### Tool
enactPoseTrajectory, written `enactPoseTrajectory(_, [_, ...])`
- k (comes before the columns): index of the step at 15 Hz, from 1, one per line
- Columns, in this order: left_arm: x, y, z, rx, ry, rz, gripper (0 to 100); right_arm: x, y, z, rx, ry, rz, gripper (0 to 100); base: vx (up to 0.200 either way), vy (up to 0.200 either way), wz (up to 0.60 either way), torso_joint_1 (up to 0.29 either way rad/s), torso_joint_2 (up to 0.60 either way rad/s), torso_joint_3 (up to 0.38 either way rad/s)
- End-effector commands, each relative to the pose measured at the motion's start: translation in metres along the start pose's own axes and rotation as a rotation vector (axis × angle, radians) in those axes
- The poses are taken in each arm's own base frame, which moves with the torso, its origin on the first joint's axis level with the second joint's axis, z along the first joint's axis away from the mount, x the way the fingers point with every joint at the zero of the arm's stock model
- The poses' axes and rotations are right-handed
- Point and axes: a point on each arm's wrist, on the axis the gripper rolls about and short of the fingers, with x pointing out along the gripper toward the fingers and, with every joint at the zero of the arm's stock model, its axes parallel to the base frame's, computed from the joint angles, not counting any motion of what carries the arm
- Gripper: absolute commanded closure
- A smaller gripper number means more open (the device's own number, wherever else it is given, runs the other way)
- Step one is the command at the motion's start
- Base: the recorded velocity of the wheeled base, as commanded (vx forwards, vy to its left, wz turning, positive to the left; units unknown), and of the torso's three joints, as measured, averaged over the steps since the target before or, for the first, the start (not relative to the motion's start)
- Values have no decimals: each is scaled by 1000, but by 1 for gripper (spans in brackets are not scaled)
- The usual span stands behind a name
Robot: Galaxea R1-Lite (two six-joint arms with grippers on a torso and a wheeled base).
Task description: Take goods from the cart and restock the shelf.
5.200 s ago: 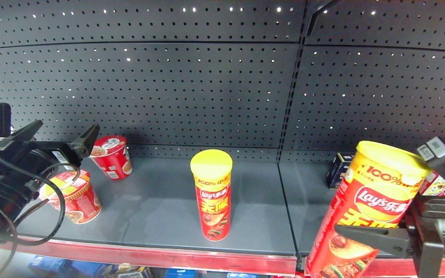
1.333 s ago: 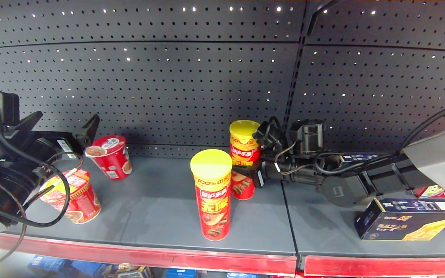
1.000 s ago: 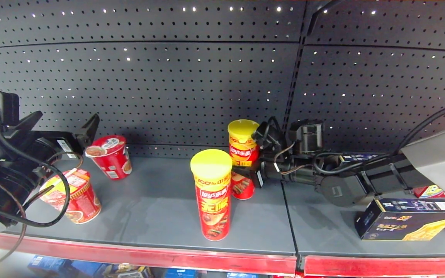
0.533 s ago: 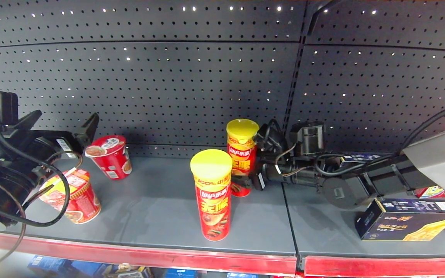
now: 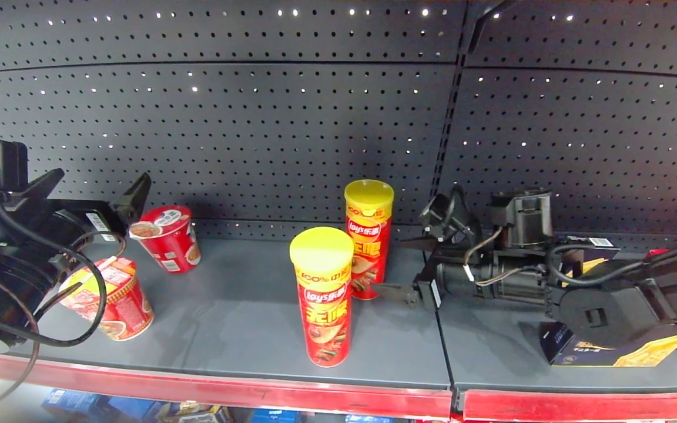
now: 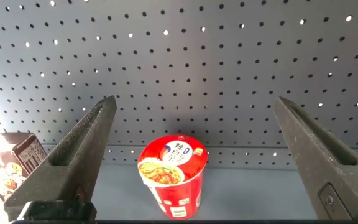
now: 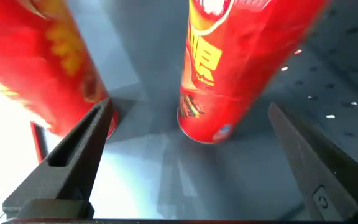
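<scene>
Rear chip can (image 5: pixel 368 235) is standing upright on the shelf (image 5: pixel 244 317), behind and just right of the front chip can (image 5: pixel 324 294). R end effector (image 5: pixel 400 264) is sitting w/ fingers spread open, gripping nothing, just beside the rear can's right side. L end effector (image 5: pixel 103 179) is hanging open too, facing a red noodle cup (image 6: pixel 173 168) near the pegboard (image 5: pixel 315 135).

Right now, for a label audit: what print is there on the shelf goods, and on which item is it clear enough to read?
Front chip can: big logo and lettering, clear; brand print, left unquoted.
Rear chip can: the same print, clear.
Rear noodle cup: print too small to read.
Front noodle cup: print too small to read.
Box: lettering too small, partly hidden.
</scene>
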Motion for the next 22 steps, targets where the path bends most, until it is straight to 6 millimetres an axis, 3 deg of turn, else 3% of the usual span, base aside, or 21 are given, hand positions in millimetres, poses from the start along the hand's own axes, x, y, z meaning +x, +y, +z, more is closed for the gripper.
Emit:
enactPoseTrajectory(1, [-3,0,-4,3,17,-4,0,-35,0,19,-20,-52,-43,0,0,0,0,0,0,0])
enactPoseTrajectory(4, [-4,0,-6,3,26,-7,0,-68,-5,18,-11,-53,-105,0,0,0,0,0,0,0])
enactPoseTrajectory(7, [-4,0,-6,3,26,-7,0,-84,-21,10,8,-36,-179,0,0,0,0,0,0,0])
enactPoseTrajectory(10, [-7,0,-10,5,47,-8,0,-112,-36,5,31,-34,-283,0,0,0,0,0,0,0])
enactPoseTrajectory(11, [-7,-1,-10,5,47,-10,0,-135,-39,7,35,-51,-346,0,0,0,0,0,0,0])
enactPoseTrajectory(15, [-8,-2,-12,6,53,-44,0,-212,-27,53,117,-259,-564,0,0,0,0,0,0,0])
enactPoseTrajectory(16, [-8,-3,-13,5,57,-54,0,-231,-19,58,107,-281,-695,0,0,0,0,0,0,0])
enactPoseTrajectory(18, [-6,-3,-16,8,66,-56,0,-254,4,48,155,-238,-937,0,0,0,0,0,0,0])
enactPoseTrajectory(20, [-1,-4,-17,7,66,-58,0,-272,38,25,205,-159,-1075,0,0,0,0,0,0,0])
enactPoseTrajectory(22, [1,-5,-23,3,87,-67,0,-304,85,6,214,-146,-1249,0,0,0,0,0,0,0])
